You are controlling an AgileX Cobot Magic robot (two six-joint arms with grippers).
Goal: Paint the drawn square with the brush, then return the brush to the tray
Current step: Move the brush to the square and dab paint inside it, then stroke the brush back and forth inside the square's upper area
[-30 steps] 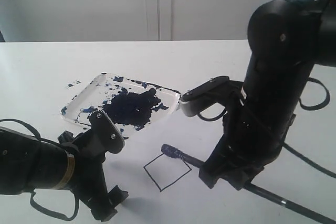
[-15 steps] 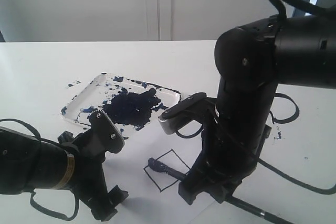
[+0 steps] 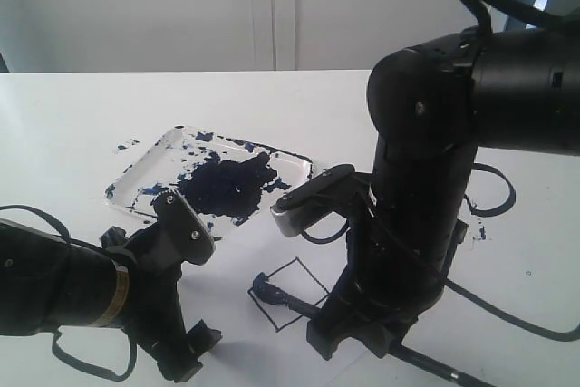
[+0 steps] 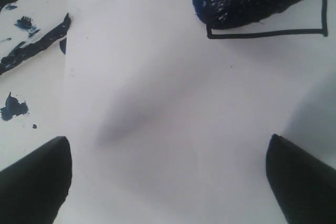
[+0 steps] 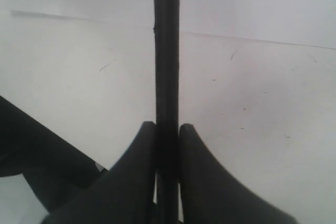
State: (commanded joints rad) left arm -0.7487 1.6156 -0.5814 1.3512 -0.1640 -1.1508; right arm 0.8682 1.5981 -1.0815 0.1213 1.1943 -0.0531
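Observation:
The drawn square (image 3: 288, 294) is a thin black outline on the white paper, partly hidden behind the right arm. The brush (image 3: 281, 296) lies low across it, its paint-coated tip (image 4: 252, 1) resting at the square's corner (image 4: 210, 34). My right gripper (image 5: 167, 129) is shut on the brush handle (image 5: 167, 51), whose far end (image 3: 444, 371) sticks out past the arm. My left gripper (image 4: 168, 177) hovers open over bare paper near the square, with nothing between its fingers (image 4: 34, 177). The paint-splattered tray (image 3: 213, 183) sits behind the square.
The white paper (image 3: 299, 242) lies on a white table (image 3: 91, 115). Small paint spots (image 3: 478, 231) mark the table to the right. The bulky right arm (image 3: 426, 188) stands over the square's right side.
The right arm swung left and lowered, carrying the brush tip from the square's far corner onto its left edge. The left arm has stayed still.

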